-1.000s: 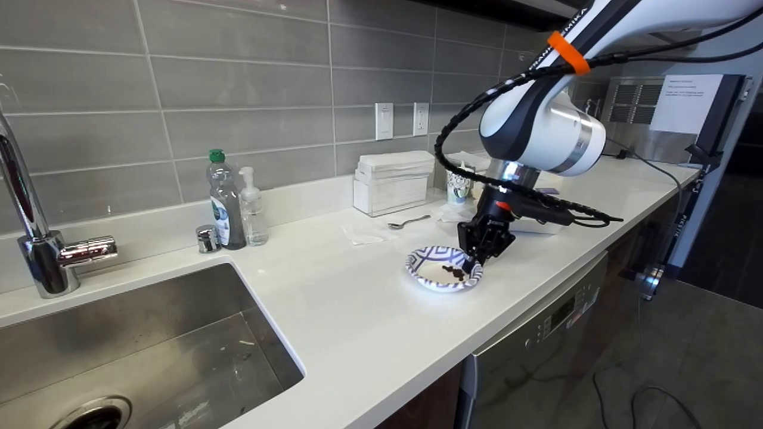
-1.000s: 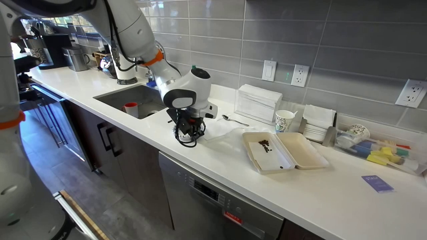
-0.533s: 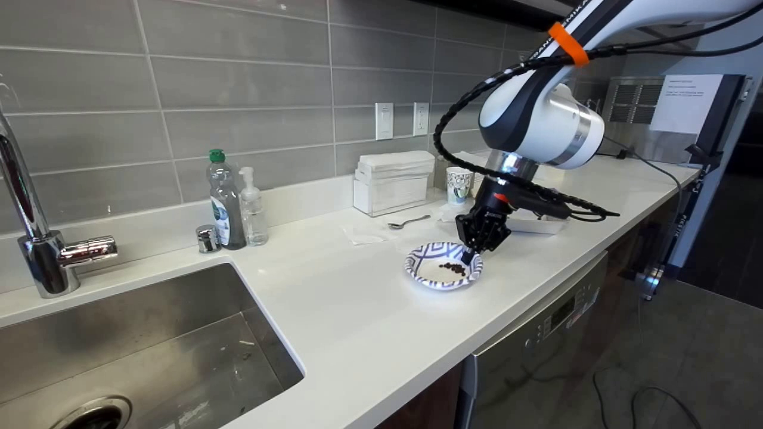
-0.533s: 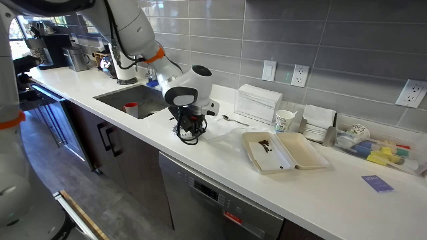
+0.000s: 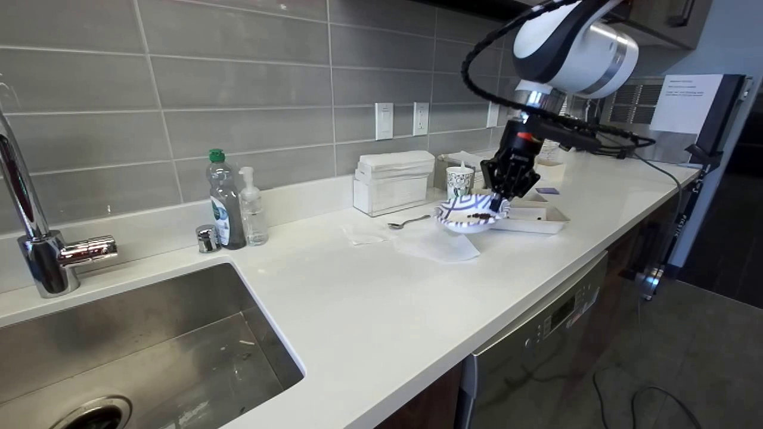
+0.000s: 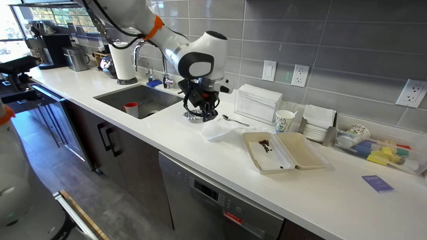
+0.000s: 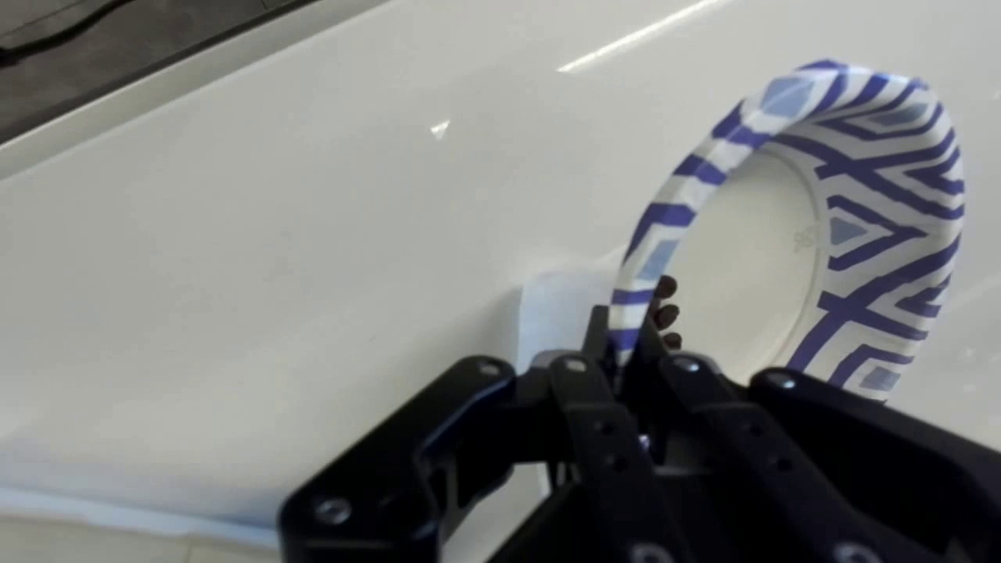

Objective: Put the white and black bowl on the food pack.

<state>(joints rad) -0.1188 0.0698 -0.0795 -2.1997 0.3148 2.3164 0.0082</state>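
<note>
While the arm (image 6: 206, 49) slopes downward | claw (image 7: 623, 332) pinches the bowl (image 7: 758, 250) by its rim | above the counter (image 5: 369, 322)

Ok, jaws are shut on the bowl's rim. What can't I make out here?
Bowl: mostly hidden behind the shut jaws in an exterior view.
Dark bits inside it: partly hidden by its rim and the jaws in the wrist view.
Food pack: partly hidden behind the bowl in an exterior view.
Mug: base hidden by the sink's near edge in an exterior view.
Purple card: small print too tiny to read in an exterior view.
</note>
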